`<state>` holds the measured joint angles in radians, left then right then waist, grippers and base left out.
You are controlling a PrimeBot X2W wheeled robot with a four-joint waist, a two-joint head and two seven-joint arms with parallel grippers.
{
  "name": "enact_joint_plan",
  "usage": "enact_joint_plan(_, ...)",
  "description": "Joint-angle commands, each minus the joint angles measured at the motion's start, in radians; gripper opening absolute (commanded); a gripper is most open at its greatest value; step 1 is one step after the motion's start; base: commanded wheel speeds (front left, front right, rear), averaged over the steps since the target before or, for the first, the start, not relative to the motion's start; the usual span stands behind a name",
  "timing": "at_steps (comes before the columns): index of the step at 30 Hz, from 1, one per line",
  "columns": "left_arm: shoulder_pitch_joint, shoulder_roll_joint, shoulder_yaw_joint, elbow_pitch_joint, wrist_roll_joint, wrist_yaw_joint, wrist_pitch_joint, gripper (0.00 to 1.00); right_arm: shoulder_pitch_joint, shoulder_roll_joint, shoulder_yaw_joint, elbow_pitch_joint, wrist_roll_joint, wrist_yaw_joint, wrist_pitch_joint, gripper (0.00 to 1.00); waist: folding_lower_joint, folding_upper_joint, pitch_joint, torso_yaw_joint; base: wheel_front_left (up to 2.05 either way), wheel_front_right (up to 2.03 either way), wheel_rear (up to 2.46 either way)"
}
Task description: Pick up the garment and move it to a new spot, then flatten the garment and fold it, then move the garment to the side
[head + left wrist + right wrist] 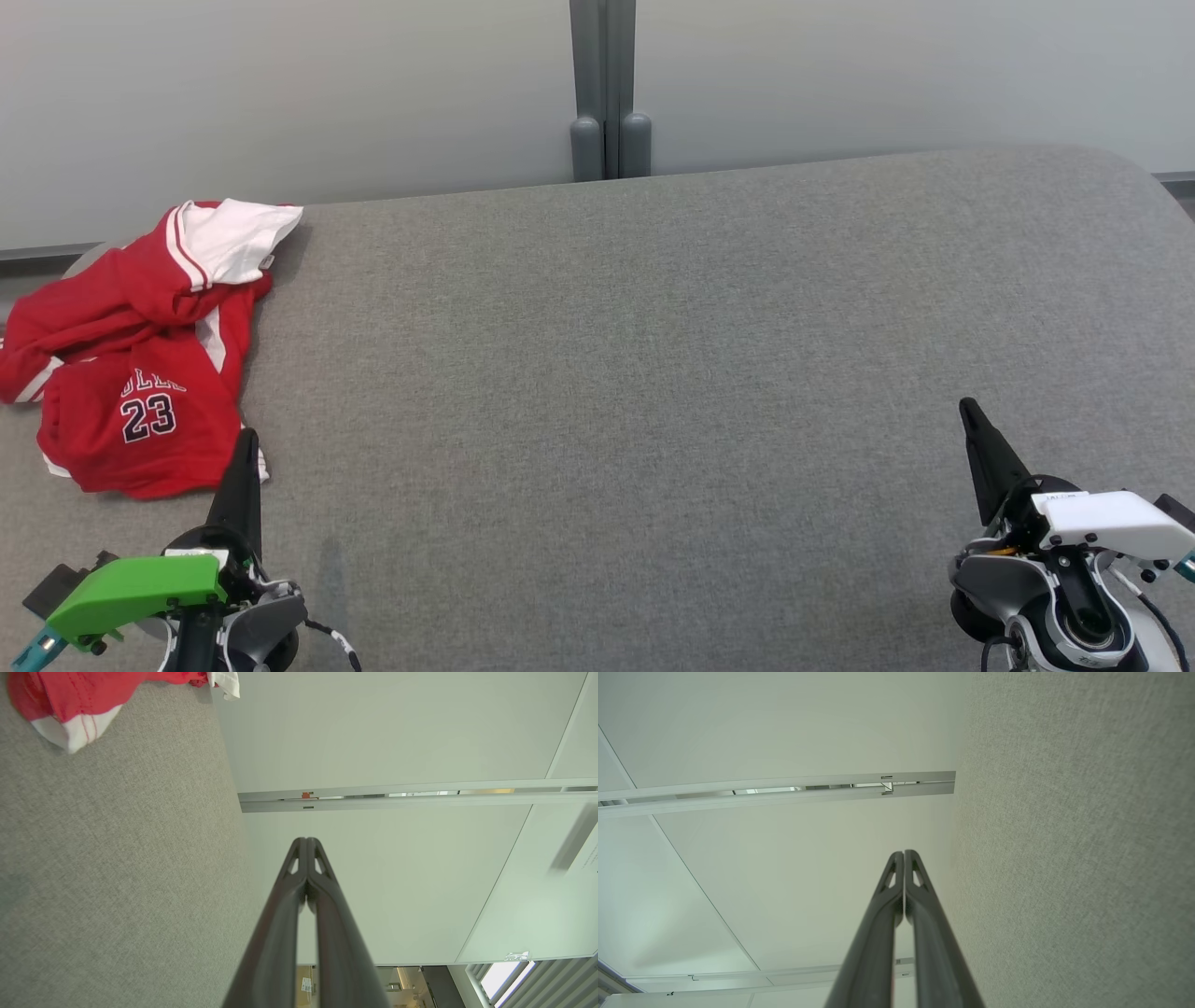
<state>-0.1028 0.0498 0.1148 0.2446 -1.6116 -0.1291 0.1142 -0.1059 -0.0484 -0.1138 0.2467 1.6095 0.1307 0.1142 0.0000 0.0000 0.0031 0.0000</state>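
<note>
Evidently nothing of the task is done yet: the red garment point(140, 373) is seen crumpled in a heap at ten o'clock on the grey table point(653, 373), neither flattened nor folded. Just beside its near edge, at seven o'clock, the left gripper point(246, 443) is held pressed together and empty. The right gripper point(971, 415), at four o'clock and well apart, is likewise closed on nothing. Lifting, flattening, folding and setting aside are judged to remain.

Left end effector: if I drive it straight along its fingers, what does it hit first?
Likely nothing nearby: the shut left end effector aims past the red garment, off to its side, over the gray surface toward the pale wall panel. Depth is unclear.
</note>
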Motion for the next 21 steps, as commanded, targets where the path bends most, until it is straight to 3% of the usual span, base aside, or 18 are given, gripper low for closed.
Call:
enact_joint_plan(1,-0.012,0.001,0.001,-0.002,-0.003,-0.005,0.002,0.00,-0.006,-0.004,-0.001,-0.005,0.007,0.000,0.002,0.00,0.0000,0.0000,0.000,0.000,0.00,0.00,0.00)
enact_joint_plan(12,-0.012,0.001,0.001,-0.002,-0.003,-0.005,0.002,0.00,-0.006,-0.004,-0.001,-0.005,0.007,0.000,0.002,0.00,0.0000,0.0000,0.000,0.000,0.00,0.00,0.00)
enact_joint_plan(13,0.000,0.000,0.000,0.000,0.000,0.000,0.000,1.00,0.000,0.000,0.000,0.000,0.000,0.000,0.000,1.00,0.0000,0.0000,0.000,0.000,0.00,0.00,0.00)
enact_joint_plan(21,0.024,-0.005,-0.032,0.021,0.008,0.000,-0.025,1.00,0.028,0.007,0.015,0.021,-0.011,0.000,-0.024,1.00,0.0000,0.0000,0.000,0.000,0.00,0.00,0.00)
